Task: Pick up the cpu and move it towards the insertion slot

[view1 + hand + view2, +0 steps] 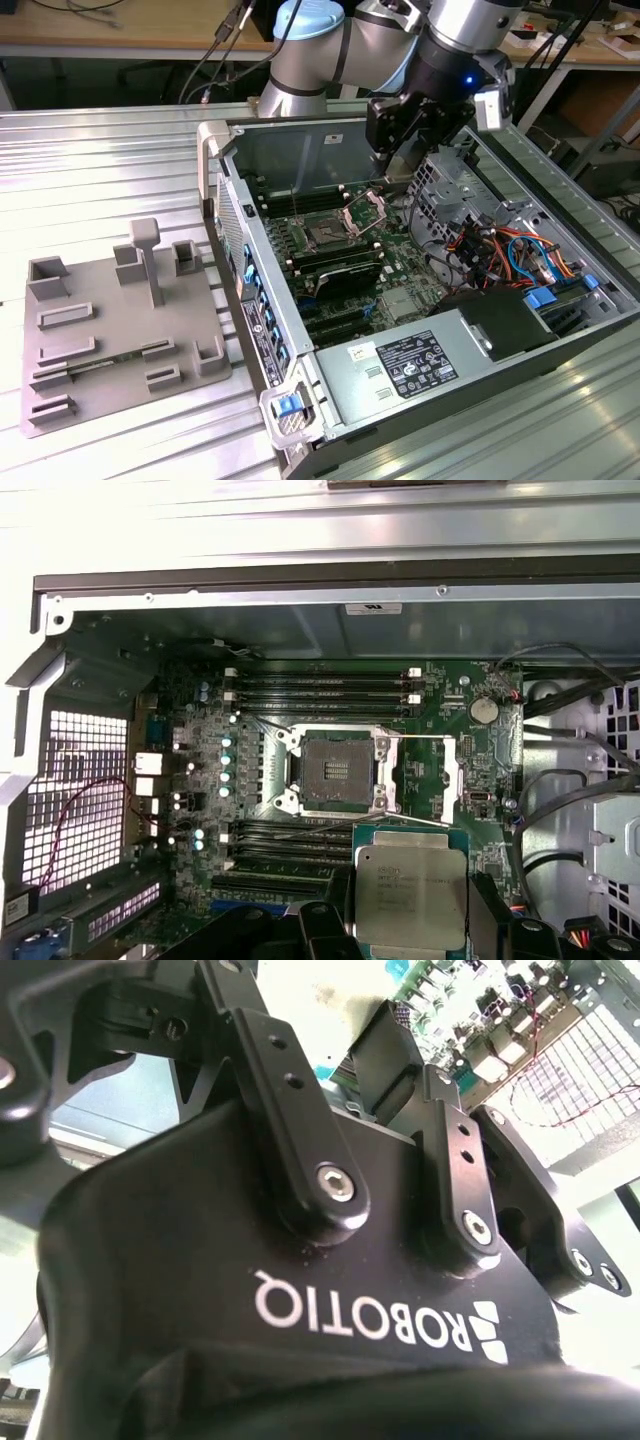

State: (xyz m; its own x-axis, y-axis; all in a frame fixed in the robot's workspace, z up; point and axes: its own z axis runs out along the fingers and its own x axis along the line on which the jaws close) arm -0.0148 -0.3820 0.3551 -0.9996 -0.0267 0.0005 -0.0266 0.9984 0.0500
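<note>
In the first wrist view the cpu (410,895), a pale silvery square chip with a thin green rim, is clamped between the dark fingers (340,915) of my gripper (411,920). It hangs level above the motherboard, just short of the insertion slot (335,770). The slot has a dark centre and a shiny frame, and its retention plate (432,775) is swung open beside it. In the exterior view the gripper (398,140) hovers inside the open computer case, above and behind the insertion slot (325,236). The second wrist view looks along the gripper's black finger links (300,1120).
Long black memory slots (320,680) flank the socket. A metal drive cage (450,185) and coloured cables (505,250) fill the case's right side in the exterior view, with a power supply (420,365) in front. A grey fixture plate (110,330) with blocks lies at the exterior view's left.
</note>
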